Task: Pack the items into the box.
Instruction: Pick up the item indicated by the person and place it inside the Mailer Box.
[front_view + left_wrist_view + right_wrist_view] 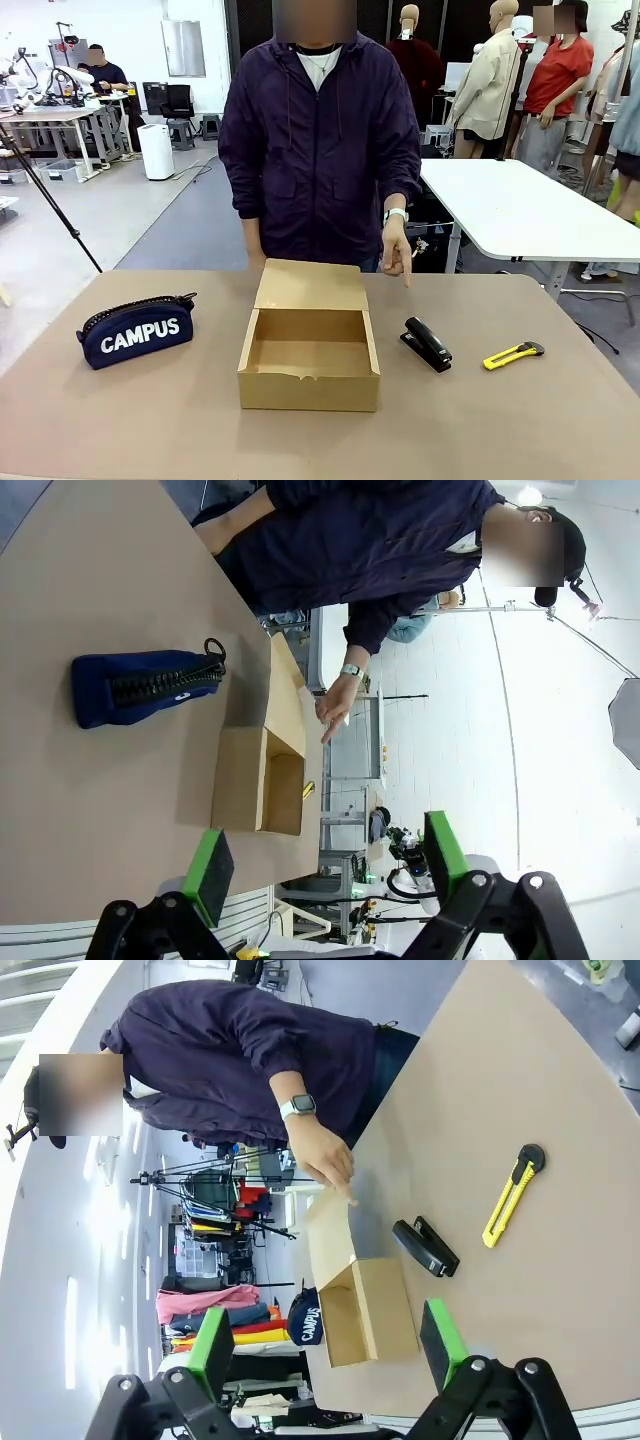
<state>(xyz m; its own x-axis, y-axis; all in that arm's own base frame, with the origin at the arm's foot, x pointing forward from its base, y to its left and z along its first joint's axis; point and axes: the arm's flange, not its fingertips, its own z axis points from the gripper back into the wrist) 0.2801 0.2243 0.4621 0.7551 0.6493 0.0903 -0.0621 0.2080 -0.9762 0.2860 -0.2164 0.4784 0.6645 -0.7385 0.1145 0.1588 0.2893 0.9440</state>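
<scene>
Evidently packing has not begun: the cardboard box (308,392) stands empty, flap back, with the CAMPUS pouch (137,331) to its left, the black stapler (428,343) just right of it and the utility knife (513,354) farther right. The left gripper (325,862) and right gripper (328,1345) both gape, holding nothing (the person's hand (396,250) points down behind the box's right corner). Next, one of them must probably straddle the stapler's narrow body.

Matt brown cardboard box (309,390), near rim a bit ragged. Left, navy cloth pouch (135,333), white print. Right, black stapler (427,343), slight gloss; yellow-black plastic knife (512,354). Smooth matt tan tabletop (150,420).
</scene>
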